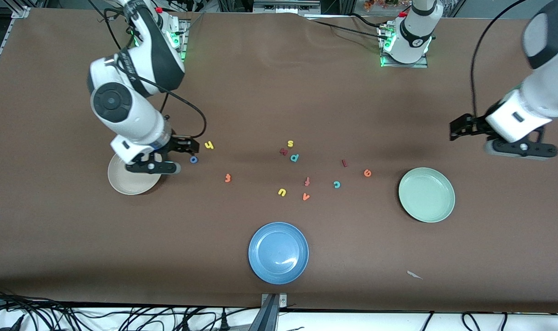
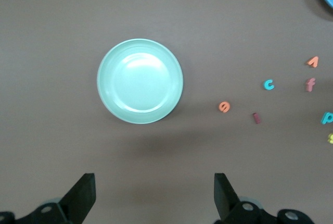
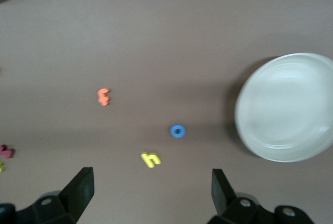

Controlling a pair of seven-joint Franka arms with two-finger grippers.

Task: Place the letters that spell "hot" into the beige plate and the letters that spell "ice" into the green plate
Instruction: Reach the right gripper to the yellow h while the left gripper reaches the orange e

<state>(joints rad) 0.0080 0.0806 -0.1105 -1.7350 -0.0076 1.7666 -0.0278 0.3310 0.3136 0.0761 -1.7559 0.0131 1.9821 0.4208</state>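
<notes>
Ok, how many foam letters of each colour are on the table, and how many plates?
Yellow letters: 3
Orange letters: 3
Teal letters: 2
Dark red letters: 3
Blue letter: 1
Plates: 3
Total: 15

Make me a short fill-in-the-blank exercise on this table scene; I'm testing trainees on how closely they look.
1. The teal c lies on the ____, not in a plate.
2. The plate nearest the front camera is ____.
3. The green plate holds ____ letters.
4. The blue o lies nearest the ____ plate.

Missing words: table; blue; no; beige
</notes>
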